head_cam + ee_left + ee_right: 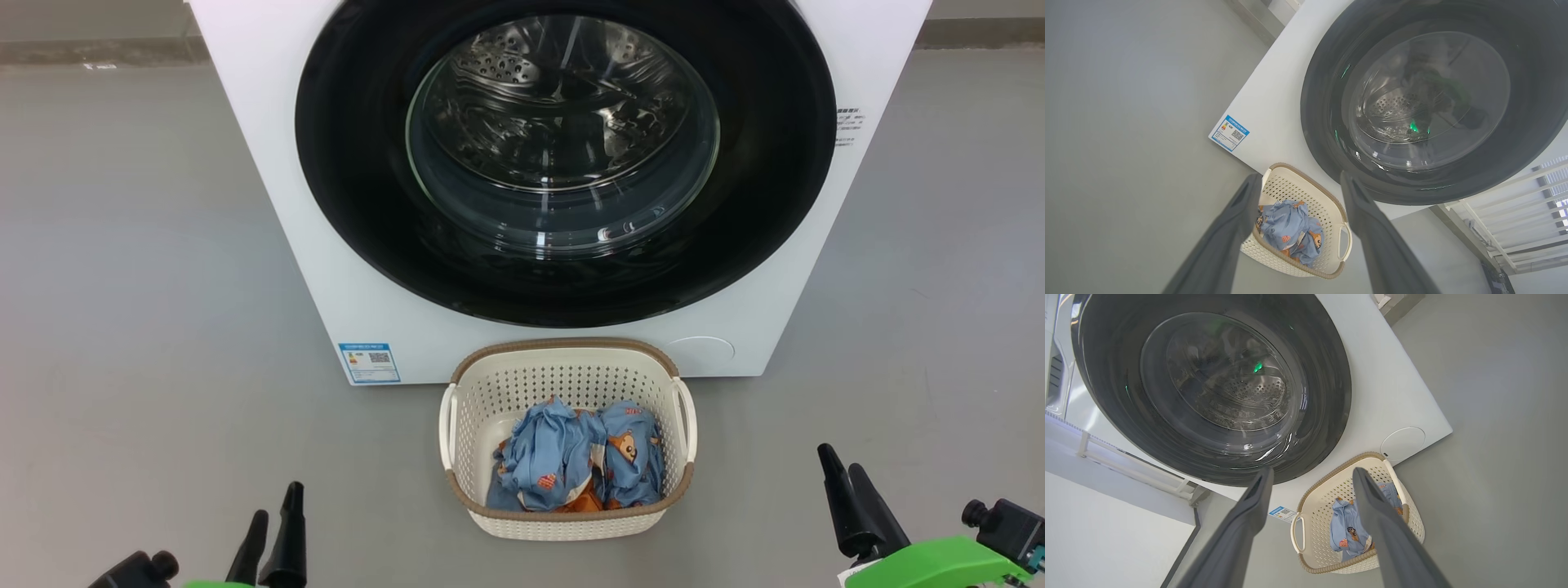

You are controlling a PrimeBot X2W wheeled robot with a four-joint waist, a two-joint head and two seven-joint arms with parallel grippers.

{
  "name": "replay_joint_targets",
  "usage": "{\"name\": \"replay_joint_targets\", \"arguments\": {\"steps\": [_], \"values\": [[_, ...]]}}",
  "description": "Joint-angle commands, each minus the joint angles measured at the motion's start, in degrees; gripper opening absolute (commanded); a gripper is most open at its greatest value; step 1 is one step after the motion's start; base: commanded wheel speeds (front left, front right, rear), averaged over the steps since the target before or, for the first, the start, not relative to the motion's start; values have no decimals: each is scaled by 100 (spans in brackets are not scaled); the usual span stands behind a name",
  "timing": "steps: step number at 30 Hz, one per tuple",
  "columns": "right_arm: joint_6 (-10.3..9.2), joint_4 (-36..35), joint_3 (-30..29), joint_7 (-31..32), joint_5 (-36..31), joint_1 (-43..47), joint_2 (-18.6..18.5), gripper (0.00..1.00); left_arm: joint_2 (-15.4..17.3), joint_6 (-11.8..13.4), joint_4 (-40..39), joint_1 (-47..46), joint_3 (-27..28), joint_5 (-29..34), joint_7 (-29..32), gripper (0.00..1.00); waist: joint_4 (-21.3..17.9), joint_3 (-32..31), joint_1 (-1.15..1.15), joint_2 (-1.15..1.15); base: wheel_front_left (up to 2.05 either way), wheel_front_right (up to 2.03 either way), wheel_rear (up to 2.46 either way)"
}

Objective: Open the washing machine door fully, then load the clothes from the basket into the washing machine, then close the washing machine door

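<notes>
I have the washing machine [269,204] square in front of me, and its round black door [359,163] sits shut flat against the white front, the steel drum [563,90] showing through the bulging glass. The basket [563,345] stands on the grey floor [122,286] right at the foot of the washing machine, below the door's lowest edge, its far rim close to the front panel; I can't tell whether they touch. The clothes [571,465] lie bunched in the bottom of it, light blue with bear prints and a bit of orange cloth underneath. On the washing machine's front, the blue label [369,363] sits low at one corner and the round cap [700,349] low at the other, with the basket between them. My left hand [277,502] and right hand [841,459] both hover well short of the washing machine, one on each side of the basket, fingers spread wide and holding nothing.
</notes>
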Motion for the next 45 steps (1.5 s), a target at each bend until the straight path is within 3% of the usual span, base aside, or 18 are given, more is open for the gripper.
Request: {"name": "replay_joint_targets", "arguments": {"steps": [1, 45], "values": [[-3, -172, 69, -87, -186, -19, -107, 100, 110, 39, -196, -100, 73, 205, -73, 100, 6, 3, 0, 0, 0, 0, 0], [-6, -327, 182, -824, -2877, 98, -481, 100, 153, 202, -644, -26, -252, 3214, -814, 100, 113, 129, 0, 0, 0, 0, 0]]}}
